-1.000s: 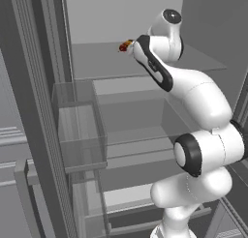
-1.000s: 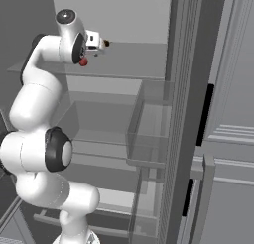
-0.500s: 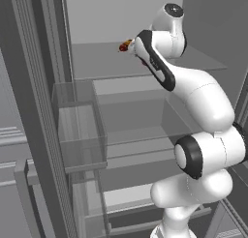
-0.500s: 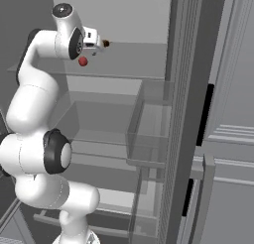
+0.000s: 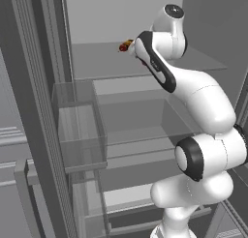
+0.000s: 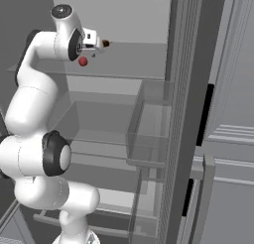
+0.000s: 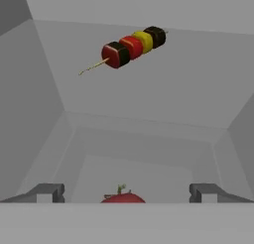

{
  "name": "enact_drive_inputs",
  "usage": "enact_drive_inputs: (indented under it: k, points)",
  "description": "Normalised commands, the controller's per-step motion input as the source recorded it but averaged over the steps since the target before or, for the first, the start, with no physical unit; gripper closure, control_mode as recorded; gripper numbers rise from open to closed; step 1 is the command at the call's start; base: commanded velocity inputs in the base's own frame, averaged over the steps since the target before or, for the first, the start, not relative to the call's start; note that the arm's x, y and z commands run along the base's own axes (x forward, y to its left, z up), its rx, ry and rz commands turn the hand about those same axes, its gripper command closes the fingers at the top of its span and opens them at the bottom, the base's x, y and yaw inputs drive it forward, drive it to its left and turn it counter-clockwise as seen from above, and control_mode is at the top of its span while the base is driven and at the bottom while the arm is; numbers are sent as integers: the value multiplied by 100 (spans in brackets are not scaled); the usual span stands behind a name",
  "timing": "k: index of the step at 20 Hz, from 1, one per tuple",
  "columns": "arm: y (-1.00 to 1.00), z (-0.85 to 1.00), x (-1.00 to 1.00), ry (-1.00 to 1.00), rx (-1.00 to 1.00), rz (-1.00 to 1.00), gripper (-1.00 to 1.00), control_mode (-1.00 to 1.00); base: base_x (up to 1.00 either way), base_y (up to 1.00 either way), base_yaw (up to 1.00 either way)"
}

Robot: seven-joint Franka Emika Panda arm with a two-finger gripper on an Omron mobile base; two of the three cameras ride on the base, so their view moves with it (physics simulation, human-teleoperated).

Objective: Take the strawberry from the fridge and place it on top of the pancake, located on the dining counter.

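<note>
The strawberry (image 7: 123, 198) is a small red fruit lying on the upper glass shelf of the open fridge (image 6: 130, 64). In the hand view it sits low in the middle, between my gripper's (image 7: 126, 192) two dark fingertips (image 7: 47, 192), which stand wide apart, so the gripper is open and touches nothing. From the right base view the strawberry (image 6: 83, 61) lies just under the hand, with the gripper (image 6: 91, 53) right above it. The pancake and the dining counter are out of view.
A red, yellow and dark skewer (image 7: 133, 45) lies farther back on the same shelf (image 5: 126, 46). Clear door bins hang on the open doors (image 5: 77, 130) (image 6: 149, 129). More glass shelves and a drawer (image 5: 131, 193) lie below.
The arm's upper joints have risen slightly and the hand has shifted a little over the shelf. The strawberry and the skewer have stayed put, and the jaws remain wide.
</note>
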Motion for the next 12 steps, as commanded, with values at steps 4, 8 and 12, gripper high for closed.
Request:
enact_drive_inputs:
  k: [4, 8, 12]
  points:
    - [0, -17, 0, 3, 0, 0, -100, -100, 0, 0, 0]
    - [0, -14, 0, 4, 0, 0, -100, -100, 0, 0, 0]
    - [0, -6, 0, 3, 0, 0, -100, -100, 0, 0, 0]
